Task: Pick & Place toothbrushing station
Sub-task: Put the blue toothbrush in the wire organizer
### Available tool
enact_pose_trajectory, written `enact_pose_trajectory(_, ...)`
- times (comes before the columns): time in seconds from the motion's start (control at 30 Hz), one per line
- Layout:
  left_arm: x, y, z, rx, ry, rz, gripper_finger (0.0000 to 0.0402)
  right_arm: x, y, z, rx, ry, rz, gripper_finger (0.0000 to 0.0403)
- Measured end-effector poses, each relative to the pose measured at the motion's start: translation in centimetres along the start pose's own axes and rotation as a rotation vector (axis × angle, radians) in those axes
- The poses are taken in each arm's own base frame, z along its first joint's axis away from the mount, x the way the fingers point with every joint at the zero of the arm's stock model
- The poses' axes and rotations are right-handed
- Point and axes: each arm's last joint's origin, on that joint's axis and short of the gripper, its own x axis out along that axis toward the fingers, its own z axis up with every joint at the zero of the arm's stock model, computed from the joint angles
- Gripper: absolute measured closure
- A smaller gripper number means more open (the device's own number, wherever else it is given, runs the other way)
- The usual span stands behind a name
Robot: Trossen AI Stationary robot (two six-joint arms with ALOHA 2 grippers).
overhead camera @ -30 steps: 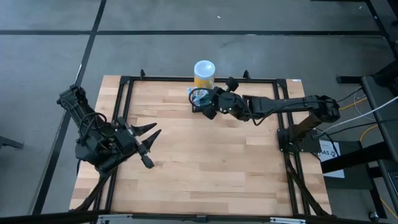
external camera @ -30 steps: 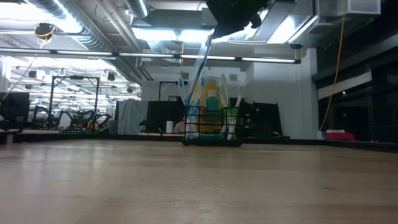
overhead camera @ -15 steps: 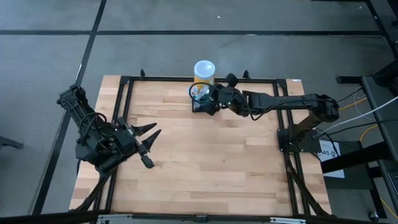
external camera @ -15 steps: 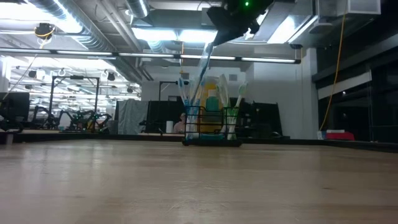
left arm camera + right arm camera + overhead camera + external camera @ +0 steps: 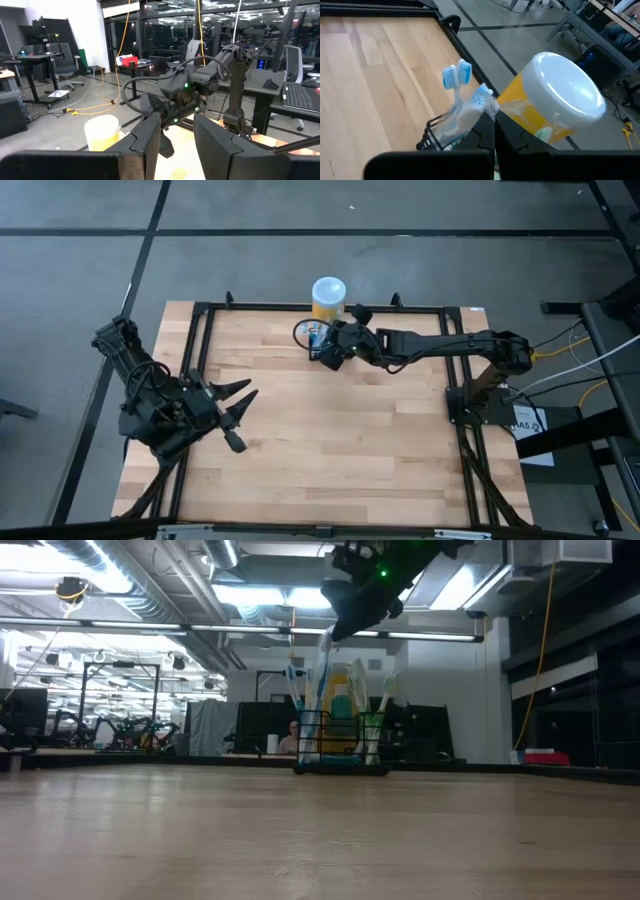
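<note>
Half the toothbrushing station (image 5: 437, 135) hides behind the right end effector (image 5: 494, 131).

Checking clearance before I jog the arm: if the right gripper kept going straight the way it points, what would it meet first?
The right gripper, shut on a toothbrush, points at the black wire-mesh holder; the yellow cylinder stands alongside. Probably the holder first; depth is unclear.

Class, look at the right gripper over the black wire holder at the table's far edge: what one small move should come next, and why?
Probably lower a little more, then open. The right gripper is shut on a wrapped toothbrush standing nearly upright, its lower end already inside the toothbrushing station beside the yellow cylinder. It seems not fully seated yet. The left gripper waits at the table's left.
</note>
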Motion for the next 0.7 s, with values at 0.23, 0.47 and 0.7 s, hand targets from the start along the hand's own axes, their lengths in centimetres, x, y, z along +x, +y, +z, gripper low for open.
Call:
enact_pose_trajectory(0.23,0.0,0.0,0.0,-0.001,0.000,0.000,0.0288,1.7,0.7,-0.7,0.002,0.025,0.034,0.0403)
enact_pose_trajectory(0.47,-0.4,0.0,0.1,-0.016,0.001,-0.018,0.0288,3.2,1.0,-0.8,0.066,-0.004,0.066,0.0399)
enact_pose_trajectory(0.7,-0.9,0.0,0.1,-0.010,0.002,-0.036,0.0288,2.8,0.2,0.5,0.128,-0.110,0.067,0.0328)
